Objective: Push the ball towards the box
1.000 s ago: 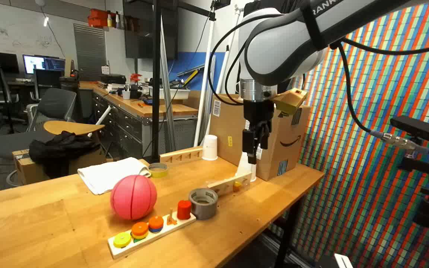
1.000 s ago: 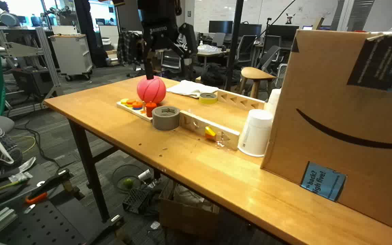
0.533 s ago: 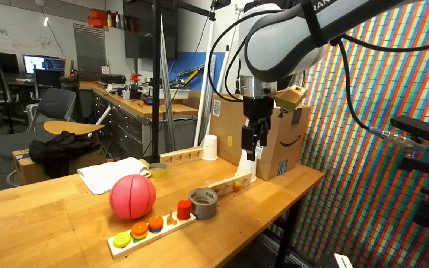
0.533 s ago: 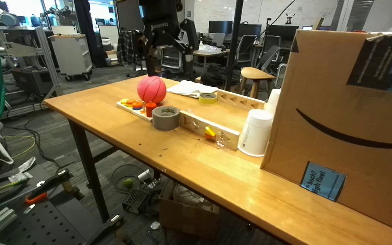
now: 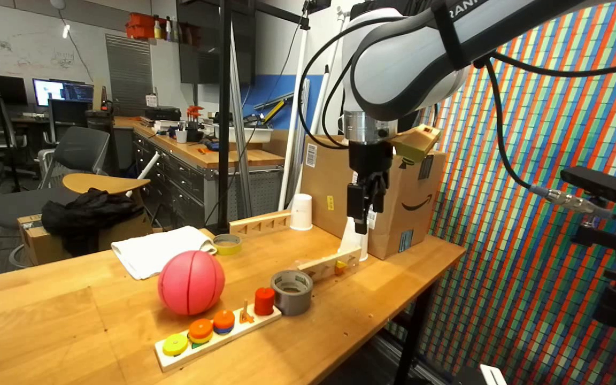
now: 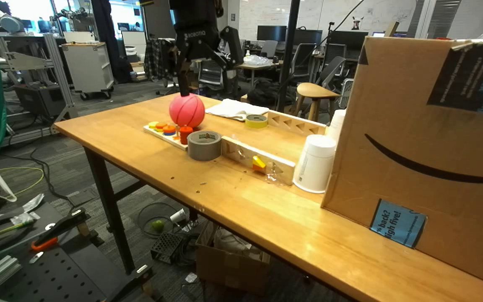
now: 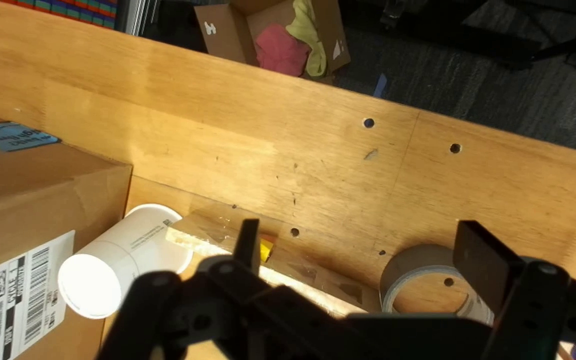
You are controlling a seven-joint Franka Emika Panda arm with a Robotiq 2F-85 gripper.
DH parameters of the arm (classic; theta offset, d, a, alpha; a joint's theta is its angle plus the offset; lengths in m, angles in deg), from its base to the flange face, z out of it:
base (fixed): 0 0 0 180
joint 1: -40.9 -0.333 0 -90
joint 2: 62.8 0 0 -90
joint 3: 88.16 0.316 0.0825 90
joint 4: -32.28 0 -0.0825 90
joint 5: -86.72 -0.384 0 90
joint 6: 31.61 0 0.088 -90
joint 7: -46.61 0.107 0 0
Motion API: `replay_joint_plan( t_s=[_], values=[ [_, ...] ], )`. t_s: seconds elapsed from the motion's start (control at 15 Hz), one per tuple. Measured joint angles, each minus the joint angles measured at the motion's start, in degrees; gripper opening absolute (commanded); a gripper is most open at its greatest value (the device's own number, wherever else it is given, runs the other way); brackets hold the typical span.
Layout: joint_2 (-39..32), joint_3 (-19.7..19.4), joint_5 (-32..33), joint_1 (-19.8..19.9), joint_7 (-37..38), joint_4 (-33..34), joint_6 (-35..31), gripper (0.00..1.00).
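In an exterior view the pink-red, dark-seamed basketball (image 5: 191, 282) sits lower left, the smile-printed cardboard box (image 5: 407, 220) right of centre; the jaws stand wide apart, gripping nothing

The ball (image 5: 191, 283) looks matt, the box (image 6: 417, 134) dull cardboard, the table (image 6: 258, 214) smooth wood with a gloss.

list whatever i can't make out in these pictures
Box interior: hidden by its own sides, both exterior views.
Upturned white cup interior: hidden by its wall, all views.
Grey tape roll: partly covered by the gripper, wrist view.
Shipping label: cut off by the left edge, wrist view.
Lit monitor text: too small, in an exterior view.
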Motion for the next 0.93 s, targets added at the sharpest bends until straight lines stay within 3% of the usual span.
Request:
replay_joint_plan(
  t_s=[0.4,0.93],
  values=[
    [1.09,1.48,-1.14,-3.7,0.04,-0.54,-0.04,1.0],
    [1.73,7.17,-6.27,-11.13,0.54,0.36,-0.76,1.0]
  ],
)
